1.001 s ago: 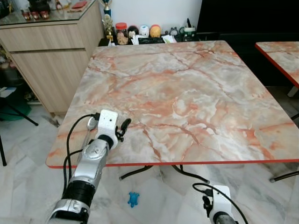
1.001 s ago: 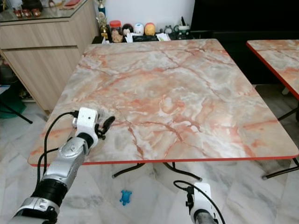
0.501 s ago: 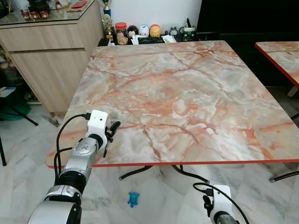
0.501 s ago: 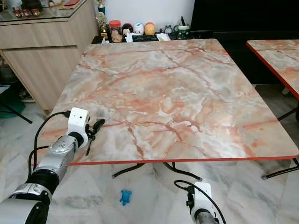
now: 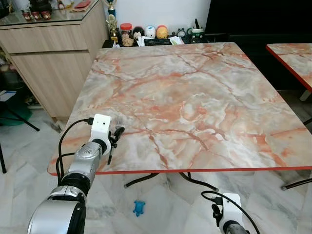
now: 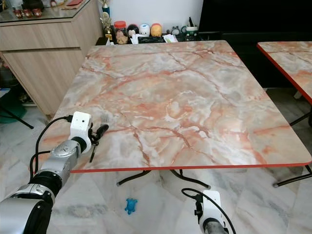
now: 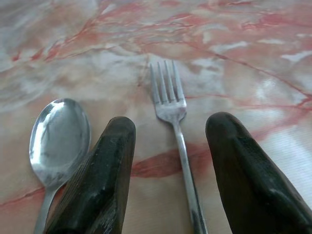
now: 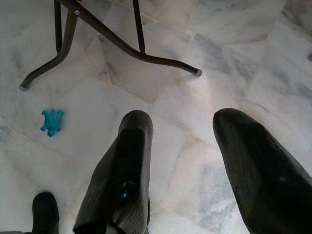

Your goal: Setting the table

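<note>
At the tabletop's (image 5: pixel 195 97) near left corner, about 7 o'clock from its middle, the left gripper (image 7: pixel 168 161) rests low over the marble with its two black fingers (image 7: pixel 100 180) spread apart and holding nothing. One fork (image 7: pixel 171 117) lies flat on the tabletop between those fingers, tines pointing away from the wrist, its handle running back through the gap without touching either finger as far as can be seen. One spoon (image 7: pixel 57 141) lies just beside the fork, bowl up, outside the gap, with one finger hiding part of its handle. In the head view the fork's tines (image 5: pixel 118 120) show faintly at 12 o'clock from the gripper's fingertips. Down by the floor (image 8: pixel 219 73), the right gripper (image 8: pixel 180 161) hangs idle, its two fingers apart and empty, with one small blue turtle toy (image 8: pixel 51 121) on the tiles near the table's black legs (image 8: pixel 122 46). One wooden cabinet (image 5: pixel 53 53) stands at 10 o'clock from the tabletop, and a row of small jars and figures (image 5: pixel 146 34) sits beyond the far edge at 12 o'clock. A second marble tabletop (image 5: pixel 292 58) shows partly at 2 o'clock, well apart from the first.
</note>
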Controlling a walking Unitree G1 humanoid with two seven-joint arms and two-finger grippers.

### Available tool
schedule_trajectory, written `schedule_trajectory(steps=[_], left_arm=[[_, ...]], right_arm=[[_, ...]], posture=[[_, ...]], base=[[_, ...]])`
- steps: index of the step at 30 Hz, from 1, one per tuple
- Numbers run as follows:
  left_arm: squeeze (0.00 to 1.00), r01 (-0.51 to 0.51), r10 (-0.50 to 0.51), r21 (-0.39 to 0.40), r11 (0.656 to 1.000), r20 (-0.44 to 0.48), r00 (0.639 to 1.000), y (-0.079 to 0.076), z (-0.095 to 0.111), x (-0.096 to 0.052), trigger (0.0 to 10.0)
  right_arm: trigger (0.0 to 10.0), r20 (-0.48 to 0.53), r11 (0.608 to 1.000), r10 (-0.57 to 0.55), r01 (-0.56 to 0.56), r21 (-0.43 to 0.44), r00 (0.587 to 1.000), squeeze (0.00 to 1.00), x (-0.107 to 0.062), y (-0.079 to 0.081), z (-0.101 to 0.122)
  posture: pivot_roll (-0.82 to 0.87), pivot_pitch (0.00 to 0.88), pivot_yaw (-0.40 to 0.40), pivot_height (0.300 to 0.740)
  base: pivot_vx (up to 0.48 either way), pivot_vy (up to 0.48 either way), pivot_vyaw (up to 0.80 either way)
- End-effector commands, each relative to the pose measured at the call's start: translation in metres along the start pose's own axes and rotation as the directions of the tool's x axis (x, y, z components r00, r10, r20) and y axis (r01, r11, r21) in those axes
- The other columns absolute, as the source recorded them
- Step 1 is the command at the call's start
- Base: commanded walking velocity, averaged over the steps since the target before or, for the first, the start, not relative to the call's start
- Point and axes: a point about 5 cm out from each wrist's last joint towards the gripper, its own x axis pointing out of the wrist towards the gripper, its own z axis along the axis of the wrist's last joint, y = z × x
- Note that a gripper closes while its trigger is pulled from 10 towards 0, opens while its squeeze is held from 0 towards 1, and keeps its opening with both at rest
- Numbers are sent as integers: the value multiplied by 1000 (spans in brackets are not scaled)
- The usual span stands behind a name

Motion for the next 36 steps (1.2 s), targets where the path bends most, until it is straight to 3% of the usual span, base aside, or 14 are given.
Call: schedule_trajectory(steps=[1,31,32,36], left_arm=[[0,-2,2,-12,1000,-1,1000,3,3,1,10000],[0,40,-53,-83,996,-155,986,-8,-29,-3,9765],[0,46,-60,-84,995,-161,985,-9,-30,-4,0],[0,54,-69,-90,994,-165,984,-10,-31,-4,0]], right_arm=[[10000,-5,1000,3,-4,-4,1000,0,0,1,-1],[10000,-8,1000,9,-9,1,1000,0,0,2,-1],[10000,-8,1000,9,-9,1,1000,0,0,2,-1],[10000,-9,1000,10,-10,1,1000,0,0,2,-1]], posture=[[40,4,23,740],[35,4,26,740],[36,4,26,740],[37,5,26,740]], base=[[0,0,0],[0,0,0],[0,0,0],[0,0,0]])
